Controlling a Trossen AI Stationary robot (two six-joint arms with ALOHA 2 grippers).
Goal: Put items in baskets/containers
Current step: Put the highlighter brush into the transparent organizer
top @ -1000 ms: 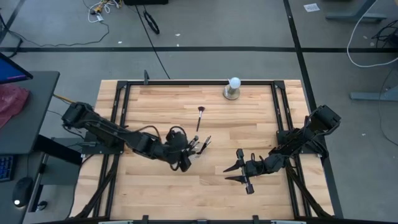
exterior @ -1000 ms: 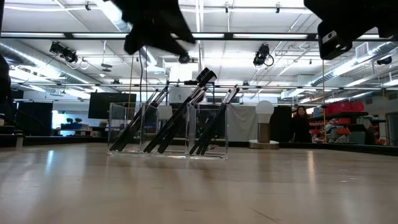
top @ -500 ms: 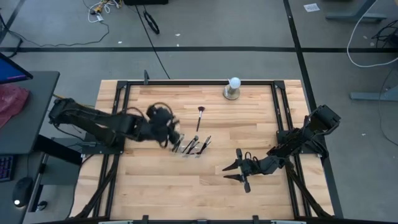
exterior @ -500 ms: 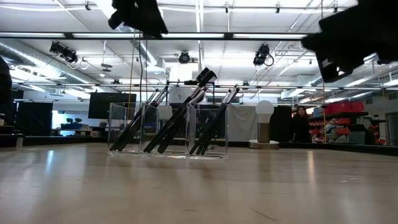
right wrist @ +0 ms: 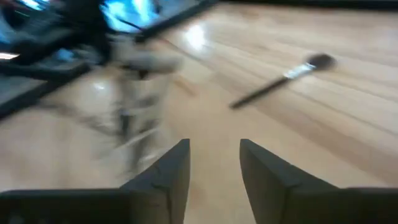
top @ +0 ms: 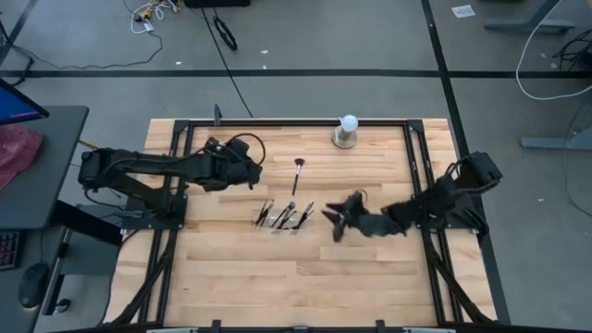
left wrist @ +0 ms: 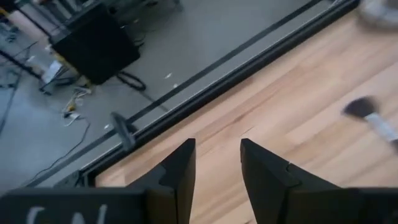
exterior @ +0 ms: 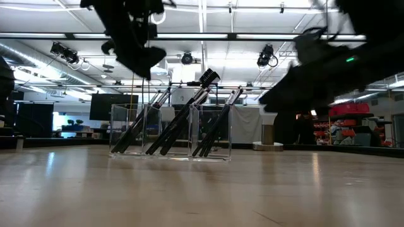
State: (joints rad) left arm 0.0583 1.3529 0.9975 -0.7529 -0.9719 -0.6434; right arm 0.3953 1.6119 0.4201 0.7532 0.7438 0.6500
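A narrow empty gap is kept between the left gripper's (top: 252, 174) fingers and likewise the right gripper's (top: 335, 220). The clear plastic compartmented tray (top: 285, 216), filled with thin dark-handled makeup brushes (exterior: 180, 123), is stood between them; one dark-handled brush (top: 298, 173) is left lying on the wooden table (top: 277, 268) beyond.

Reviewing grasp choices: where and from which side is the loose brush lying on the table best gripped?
Probably mid-handle, from straight above, jaws across the handle. The loose brush lies flat and alone on the table, its head toward the far edge, so nothing crowds the slim, dark handle; the bristle end gives poorer purchase.
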